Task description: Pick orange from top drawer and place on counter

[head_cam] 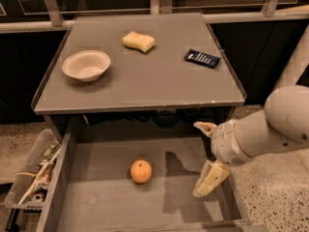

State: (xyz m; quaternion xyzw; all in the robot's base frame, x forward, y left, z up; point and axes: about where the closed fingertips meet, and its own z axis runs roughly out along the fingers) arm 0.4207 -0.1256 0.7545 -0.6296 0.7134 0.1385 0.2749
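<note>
The orange (141, 171) lies on the flat grey bottom of the open top drawer (106, 207), near its middle. The counter (145, 76) is the grey tabletop above the drawer. My gripper (207, 153) hangs over the drawer's right side, to the right of the orange and apart from it. It is open and empty, with one pale finger (204, 127) up near the counter's front edge and the other (211, 179) lower down. The white arm (270, 129) comes in from the right.
On the counter stand a white bowl (86, 65) at the left, a pale yellow sponge (138, 41) at the back and a dark blue packet (202, 58) at the right. A clear bin of clutter (31, 178) sits on the floor left of the drawer.
</note>
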